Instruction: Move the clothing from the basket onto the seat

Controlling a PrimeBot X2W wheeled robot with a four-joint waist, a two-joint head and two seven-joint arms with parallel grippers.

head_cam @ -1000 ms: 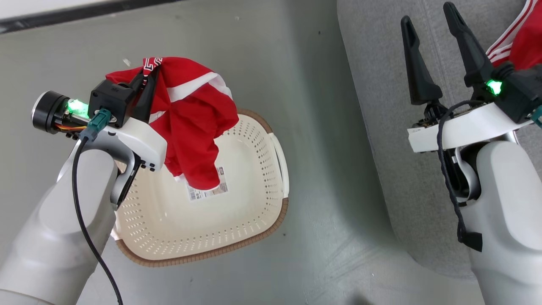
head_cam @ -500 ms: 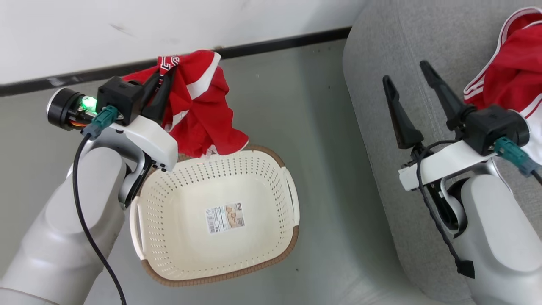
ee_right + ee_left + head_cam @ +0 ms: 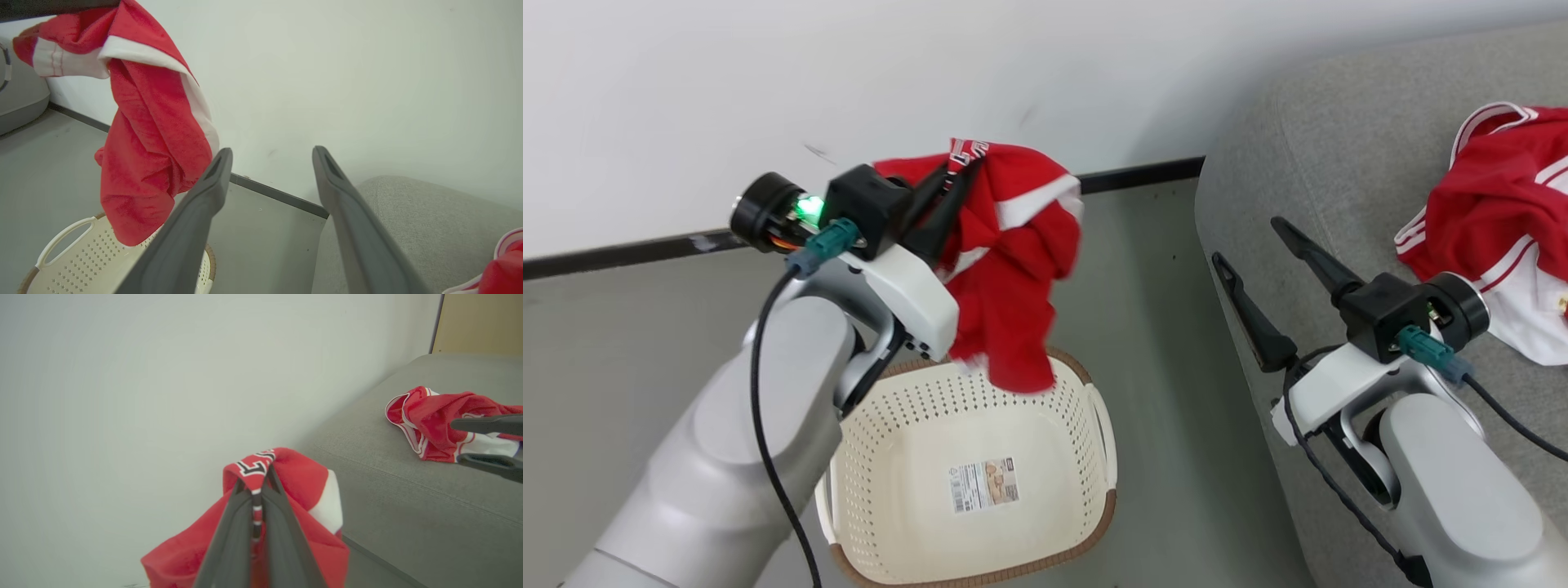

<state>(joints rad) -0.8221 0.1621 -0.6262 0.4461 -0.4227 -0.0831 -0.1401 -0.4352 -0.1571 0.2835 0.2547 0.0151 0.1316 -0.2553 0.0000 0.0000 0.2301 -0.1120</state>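
My left gripper (image 3: 956, 163) is shut on a red garment with white stripes (image 3: 1013, 269), pinching its lettered band (image 3: 255, 467). The cloth hangs free, its lower end over the far rim of the cream basket (image 3: 907, 457). On the basket's bottom only a label shows. A second red and white garment (image 3: 1494, 237) lies crumpled on the grey seat (image 3: 1323, 180). My right gripper (image 3: 1248, 241) stands open over the seat's left edge with nothing between its fingers, just left of that garment. The right wrist view shows the hanging garment (image 3: 151, 155) above the basket (image 3: 81, 261).
The basket sits on a grey floor (image 3: 621, 367) left of the seat. A white wall (image 3: 849, 73) with a dark baseboard (image 3: 1143, 173) runs behind both. There is a floor gap between basket and seat.
The head camera has tilted up, bringing the wall into view. My left gripper has raised the garment out of the basket. The right gripper has stayed open.
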